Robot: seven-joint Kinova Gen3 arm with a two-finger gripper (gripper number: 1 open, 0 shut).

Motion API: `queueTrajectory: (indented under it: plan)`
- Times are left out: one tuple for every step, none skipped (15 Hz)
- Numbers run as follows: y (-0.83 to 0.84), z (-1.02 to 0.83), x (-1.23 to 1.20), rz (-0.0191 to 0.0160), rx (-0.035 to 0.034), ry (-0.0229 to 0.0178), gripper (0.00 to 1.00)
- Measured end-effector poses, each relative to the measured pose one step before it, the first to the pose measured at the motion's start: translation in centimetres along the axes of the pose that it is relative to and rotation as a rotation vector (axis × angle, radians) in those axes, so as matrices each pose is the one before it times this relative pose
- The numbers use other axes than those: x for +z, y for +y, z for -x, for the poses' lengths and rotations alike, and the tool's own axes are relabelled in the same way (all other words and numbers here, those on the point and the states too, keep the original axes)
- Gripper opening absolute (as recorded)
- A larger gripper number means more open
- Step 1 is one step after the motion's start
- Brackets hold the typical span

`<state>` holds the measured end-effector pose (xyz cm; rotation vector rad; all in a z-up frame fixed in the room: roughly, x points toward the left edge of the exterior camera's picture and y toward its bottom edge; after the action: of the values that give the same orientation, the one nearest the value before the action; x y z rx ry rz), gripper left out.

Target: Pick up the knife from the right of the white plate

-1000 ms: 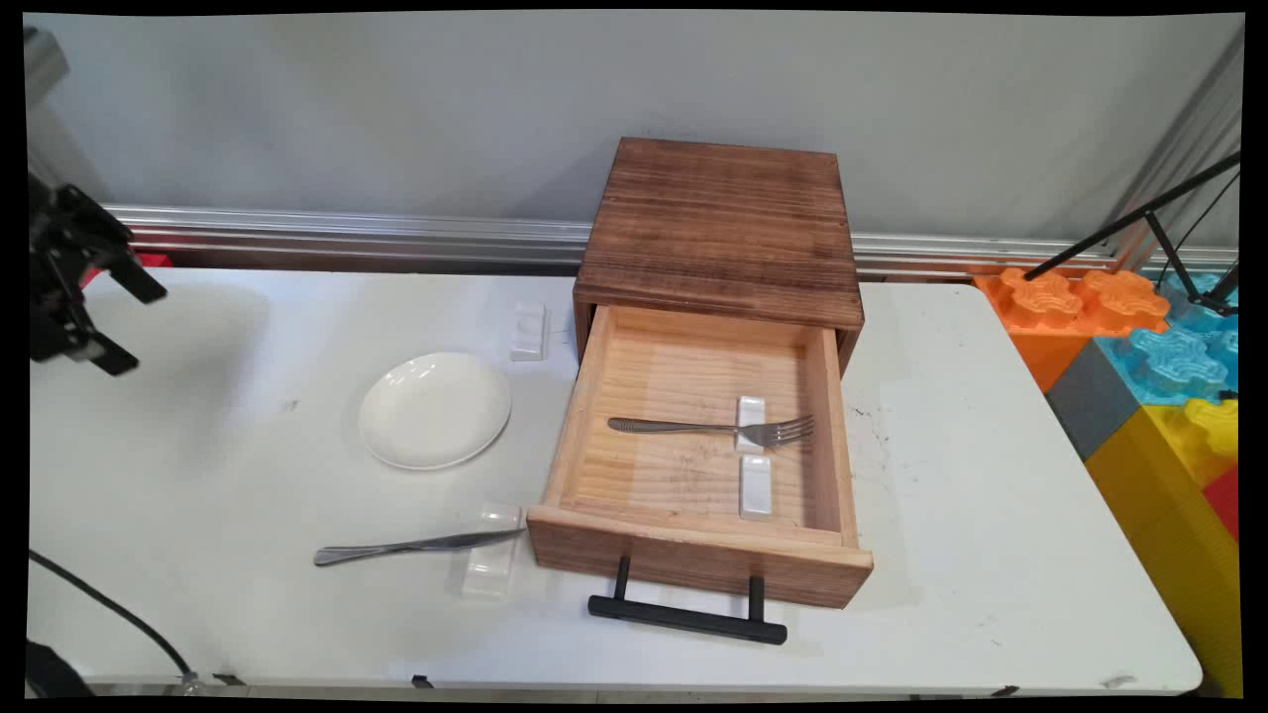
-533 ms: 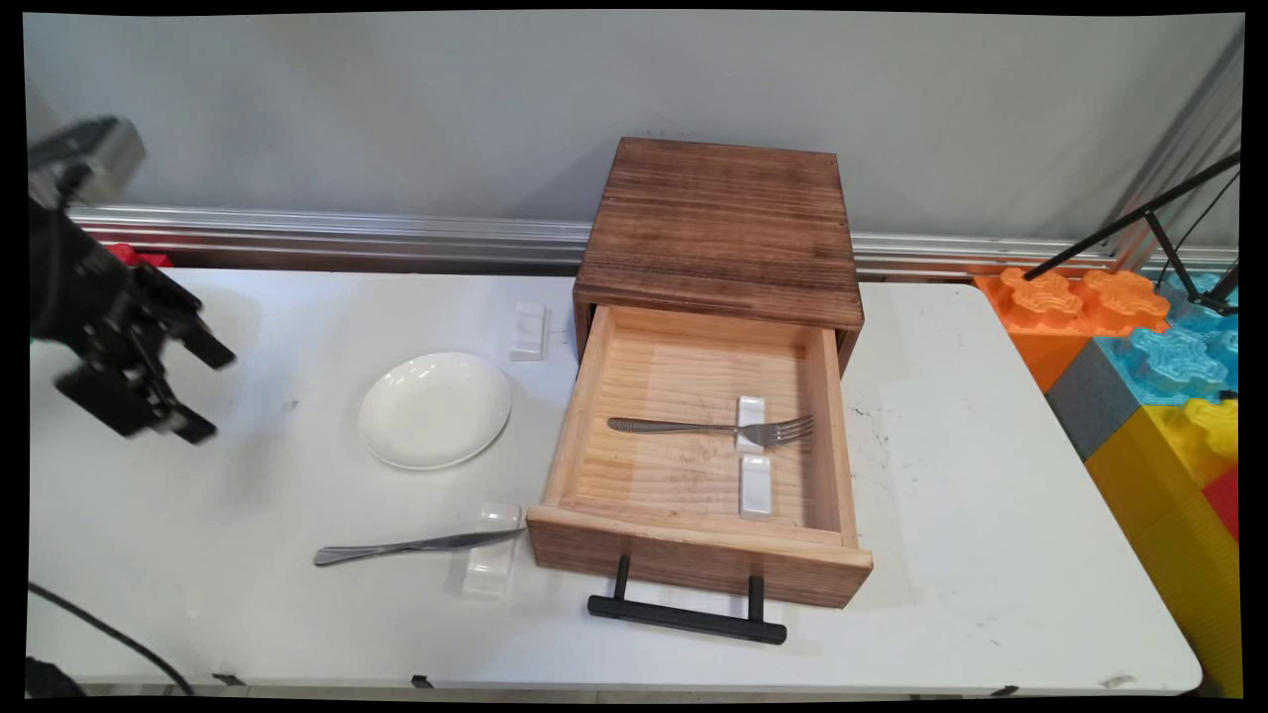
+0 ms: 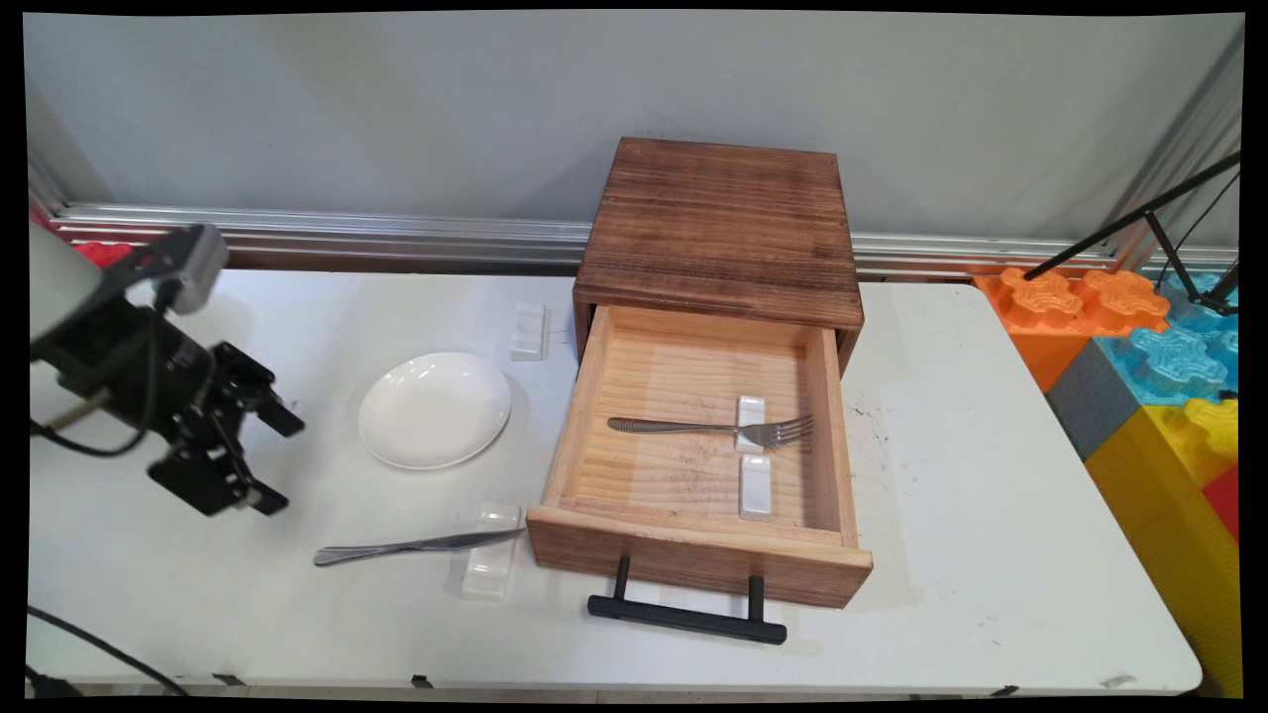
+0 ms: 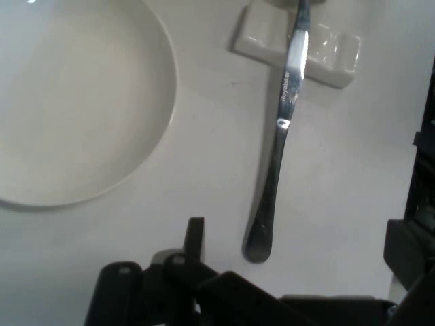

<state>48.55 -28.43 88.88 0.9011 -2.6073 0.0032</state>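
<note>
**Fingers spread above the worktop's left side, knife nearest**

Fingers [image 3: 280, 427] of the black gripper [image 3: 275, 463] stand spread apart with nothing between them, held clear of the white worktop [image 3: 991, 495] over its left part, pointing toward the right. In the hand view one finger [image 4: 195, 238] rises just beside the rounded handle end of a metal knife [image 4: 280, 129]; the two are close but do not touch.

The knife [image 3: 416, 545] lies flat near the worktop's front edge, handle toward the left edge, blade end resting across a small white rest [image 3: 492, 564]. In the hand view that rest [image 4: 319, 54] sits under the blade at the far end from the finger.

A round white plate [image 3: 434, 409] lies bare on the worktop between the gripper and the drawer, nearer the back edge than the knife; in the hand view its rim [image 4: 160, 115] curves just beside the knife handle, apart from it.

A second white rest [image 3: 528, 330] lies toward the back edge, just beside the wooden cabinet [image 3: 723, 223], which stands at the middle of the back edge. Its drawer [image 3: 693, 560] is pulled out toward the front edge, with a black bar handle [image 3: 686, 619] on its front. Inside, a fork [image 3: 708, 428] lies across a white rest [image 3: 751, 411], tines toward the drawer's right wall, and another white rest [image 3: 755, 487] lies just in front of it.

Coloured toy blocks [image 3: 1139, 347] stand past the worktop's right edge.
</note>
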Motion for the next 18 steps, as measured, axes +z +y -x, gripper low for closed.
queueTrajectory:
  plan:
    - [0.028, 0.081, 0.814, 0.00233, 0.00757, 0.00281, 1.0]
    - [-0.002, 0.082, 0.814, 0.00233, 0.00794, 0.00321, 1.0]
    - [-0.005, 0.041, 0.516, 0.00225, 0.00499, 0.00252, 1.0]
    - [-0.014, 0.056, 0.871, 0.00542, 0.01007, 0.00497, 1.0]
    - [-0.006, 0.052, 0.813, 0.00685, 0.01142, 0.0053, 1.0]
    - [-0.001, 0.051, 0.659, 0.00586, 0.00983, 0.00386, 1.0]
    - [-0.029, 0.054, 0.72, 0.00565, 0.01147, 0.00368, 1.0]
    - [-0.045, 0.044, 0.676, 0.00343, 0.0122, 0.00365, 1.0]
    - [-0.067, 0.022, 0.556, 0.00198, 0.01113, 0.00296, 1.0]
    - [-0.05, 0.006, 0.364, 0.00128, 0.00789, 0.00131, 1.0]
    - [-0.07, -0.004, 0.524, 0.00227, 0.01188, 0.00243, 1.0]
    - [-0.035, 0.002, 0.353, 0.0026, 0.00862, 0.00135, 1.0]
    - [-0.055, -0.019, 0.495, 0.00347, 0.01279, 0.00217, 1.0]
    - [-0.024, -0.022, 0.297, 0.00207, 0.00768, 0.00069, 1.0]
    - [-0.049, -0.045, 0.458, 0.0028, 0.01137, 0.00167, 1.0]
    - [-0.067, -0.07, 0.533, 0.00318, 0.01238, 0.00196, 1.0]
    - [-0.06, -0.062, 0.474, 0.00266, 0.01078, 0.00165, 1.0]
    - [-0.059, -0.056, 0.386, 0.00211, 0.00845, 0.00154, 1.0]
